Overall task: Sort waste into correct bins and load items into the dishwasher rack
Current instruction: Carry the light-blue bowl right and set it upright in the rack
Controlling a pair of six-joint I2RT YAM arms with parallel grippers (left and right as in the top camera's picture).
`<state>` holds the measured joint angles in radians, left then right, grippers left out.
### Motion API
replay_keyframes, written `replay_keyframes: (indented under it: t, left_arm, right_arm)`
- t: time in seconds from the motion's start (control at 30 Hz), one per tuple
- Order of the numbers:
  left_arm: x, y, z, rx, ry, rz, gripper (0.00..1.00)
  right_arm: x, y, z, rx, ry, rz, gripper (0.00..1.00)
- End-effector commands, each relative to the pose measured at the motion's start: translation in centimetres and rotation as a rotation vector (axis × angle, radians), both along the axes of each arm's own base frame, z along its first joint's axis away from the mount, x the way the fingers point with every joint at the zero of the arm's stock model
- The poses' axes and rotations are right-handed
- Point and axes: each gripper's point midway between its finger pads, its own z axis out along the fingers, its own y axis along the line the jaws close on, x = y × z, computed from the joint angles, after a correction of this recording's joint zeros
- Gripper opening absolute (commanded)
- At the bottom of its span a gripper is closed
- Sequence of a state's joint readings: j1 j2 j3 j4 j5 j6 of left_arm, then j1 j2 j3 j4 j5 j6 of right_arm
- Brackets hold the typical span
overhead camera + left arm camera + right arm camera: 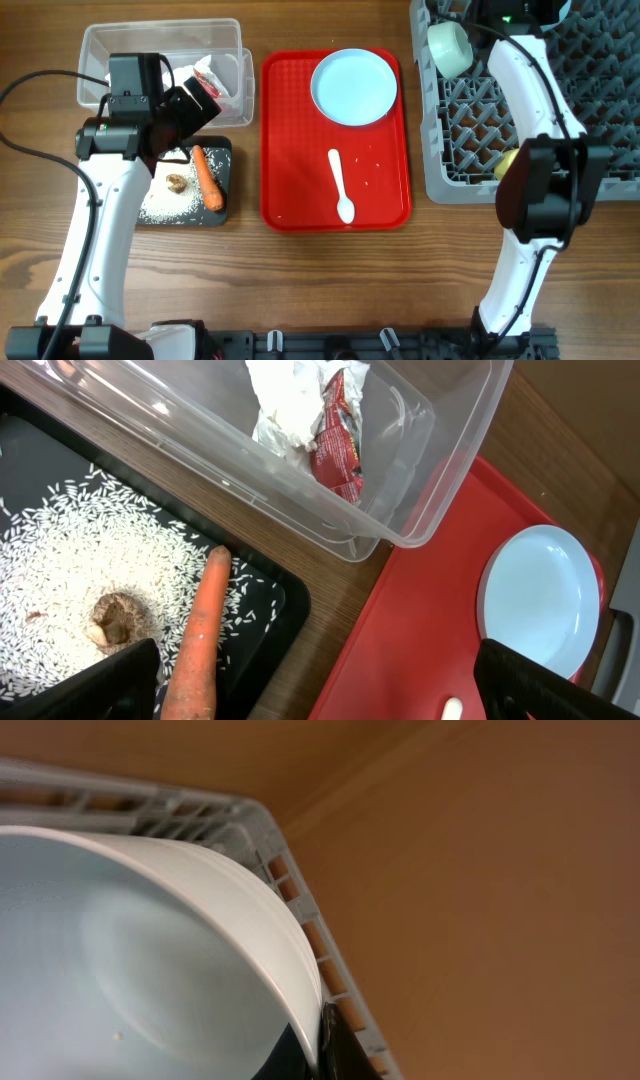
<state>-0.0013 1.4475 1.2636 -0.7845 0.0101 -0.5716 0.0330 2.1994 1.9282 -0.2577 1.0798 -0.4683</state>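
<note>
The clear tub [100, 45] holds crumpled white paper with a red wrapper [335, 440]. The black tray [222, 150] holds rice [165, 205], an orange carrot [207, 178] and a brown scrap [177, 182]. My left gripper [195, 108] hovers open and empty over the tray's far edge. The pale-blue plate [354, 86] and white spoon [341, 185] lie on the red tray. My right gripper [322, 1045] is shut on the rim of the mint-green bowl [450, 46], at the far side of the grey rack [432, 150]. A yellow cup [507, 160] shows in the rack.
The flat red serving tray [290, 150] lies between the bins and the rack. The right arm crosses over the rack's left side. Cables trail at the far left.
</note>
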Motion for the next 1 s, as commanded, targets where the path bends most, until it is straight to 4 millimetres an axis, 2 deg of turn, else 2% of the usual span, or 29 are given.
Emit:
replay_keyframes:
  t: [0.0, 0.33, 0.43, 0.6, 0.97]
  left_arm:
    - [0.2, 0.0, 0.1, -0.013, -0.004, 0.010, 1.00]
    - [0.2, 0.0, 0.1, -0.013, -0.004, 0.010, 1.00]
    - [0.2, 0.0, 0.1, -0.013, -0.004, 0.010, 1.00]
    - [0.2, 0.0, 0.1, -0.013, -0.004, 0.010, 1.00]
    - [0.2, 0.0, 0.1, -0.013, -0.004, 0.010, 1.00]
  right_arm:
    - [0.4, 0.0, -2.7, -0.095, 0.217, 0.034, 0.04]
    - [0.7, -0.1, -5.3, -0.134, 0.340, 0.048, 0.04]
    - [0.7, -0.1, -5.3, -0.139, 0.347, 0.051, 0.04]
    - [0.9, -0.8, -4.1, -0.149, 0.275, 0.012, 0.04]
    - [1.0, -1.6, -4.6, -0.130, 0.282, 0.028, 0.04]
